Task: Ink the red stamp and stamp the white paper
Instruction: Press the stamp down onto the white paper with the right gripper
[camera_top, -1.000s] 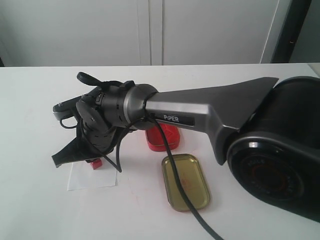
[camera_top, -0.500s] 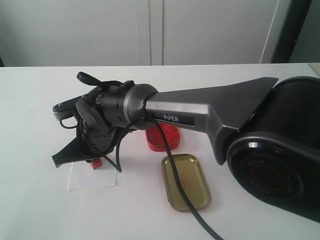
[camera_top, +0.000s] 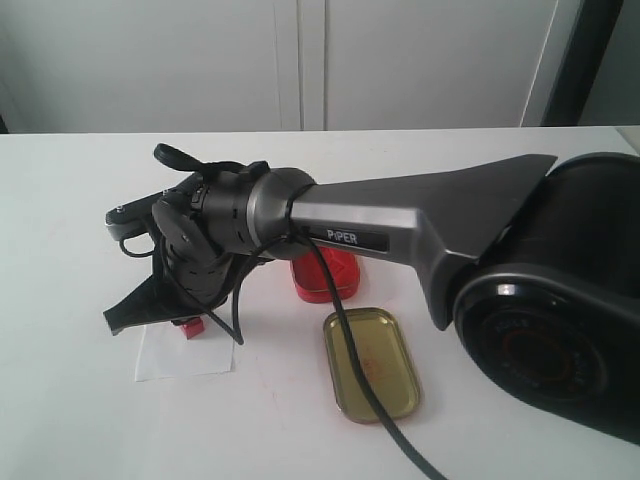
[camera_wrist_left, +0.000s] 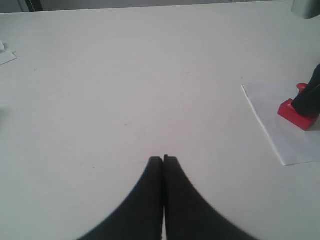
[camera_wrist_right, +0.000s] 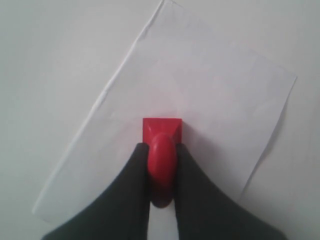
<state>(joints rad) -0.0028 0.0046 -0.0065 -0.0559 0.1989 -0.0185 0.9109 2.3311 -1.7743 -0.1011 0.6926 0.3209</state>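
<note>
The red stamp (camera_wrist_right: 162, 131) rests with its square base on the white paper (camera_wrist_right: 200, 85), and my right gripper (camera_wrist_right: 161, 147) is shut on its rounded knob. In the exterior view the stamp (camera_top: 190, 326) peeks out under the right gripper (camera_top: 165, 310) at the paper's (camera_top: 185, 358) far edge. The left wrist view shows the stamp (camera_wrist_left: 296, 114) and paper (camera_wrist_left: 280, 125) off to one side, with a dark finger of the right gripper on the stamp. My left gripper (camera_wrist_left: 163, 159) hovers over bare table, shut with nothing in it.
A red-filled ink tin (camera_top: 325, 273) lies behind the right arm (camera_top: 400, 225), and its gold lid (camera_top: 372, 365) lies open nearer the front. A black cable (camera_top: 360, 380) trails across the lid. The white table (camera_top: 80, 200) stretches to the left.
</note>
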